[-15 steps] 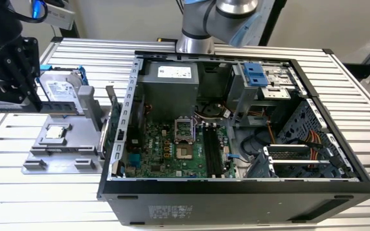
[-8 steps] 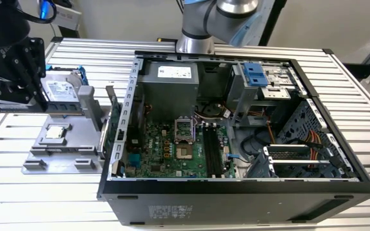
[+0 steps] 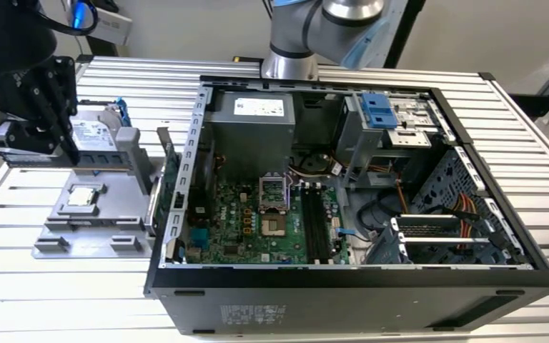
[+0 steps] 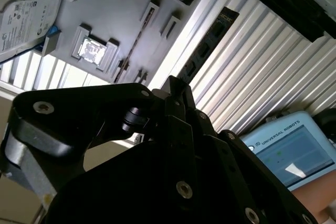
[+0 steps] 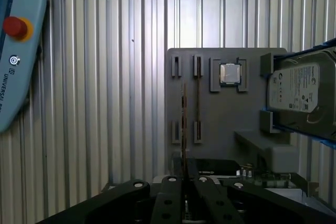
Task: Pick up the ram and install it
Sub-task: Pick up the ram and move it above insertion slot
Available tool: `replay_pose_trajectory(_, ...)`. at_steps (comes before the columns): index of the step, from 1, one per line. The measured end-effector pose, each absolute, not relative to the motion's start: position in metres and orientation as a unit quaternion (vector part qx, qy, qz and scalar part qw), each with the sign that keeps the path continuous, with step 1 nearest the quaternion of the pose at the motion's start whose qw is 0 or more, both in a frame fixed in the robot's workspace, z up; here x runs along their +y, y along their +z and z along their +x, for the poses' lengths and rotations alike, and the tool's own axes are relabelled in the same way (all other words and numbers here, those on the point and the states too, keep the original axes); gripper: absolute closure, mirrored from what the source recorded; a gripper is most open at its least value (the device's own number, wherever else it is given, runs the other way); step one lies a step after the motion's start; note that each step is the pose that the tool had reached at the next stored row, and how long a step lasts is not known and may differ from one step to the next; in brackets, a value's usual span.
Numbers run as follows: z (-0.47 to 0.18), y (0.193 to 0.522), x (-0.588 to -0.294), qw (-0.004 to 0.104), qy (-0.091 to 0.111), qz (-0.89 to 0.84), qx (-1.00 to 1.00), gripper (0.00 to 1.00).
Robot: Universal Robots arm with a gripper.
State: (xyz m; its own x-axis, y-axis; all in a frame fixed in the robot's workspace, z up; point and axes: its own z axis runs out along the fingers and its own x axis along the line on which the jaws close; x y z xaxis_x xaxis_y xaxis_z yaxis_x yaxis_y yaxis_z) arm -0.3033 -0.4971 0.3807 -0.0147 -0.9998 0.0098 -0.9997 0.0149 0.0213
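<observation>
**Ram clamped in the gripper by the parts tray**

In both wrist views the black gripper [image 5: 185, 181] is closed on the middle part of the long, thin dark-green ram [image 4: 210, 40]. The stick juts out from the fingertips, held clear of the ribbed aluminium table [image 5: 105, 103]. Beyond it, the flat grey parts tray [image 5: 231, 124] carries a small square silver processor chip [image 5: 229, 73] and a silver hard drive in a blue frame [image 5: 302, 90]. In the exterior view, the open black computer case [image 3: 351, 289] lies farther off, towards the exterior view's right.

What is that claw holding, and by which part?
The gripper holds the ram, pinched across its flat faces near the middle; both ends stick out free.
</observation>
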Motion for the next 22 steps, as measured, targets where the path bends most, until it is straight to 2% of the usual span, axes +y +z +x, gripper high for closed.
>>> replay_pose_trajectory(22,-0.272,0.381,-0.497,0.012,-0.005,0.702,-0.712,1.0)
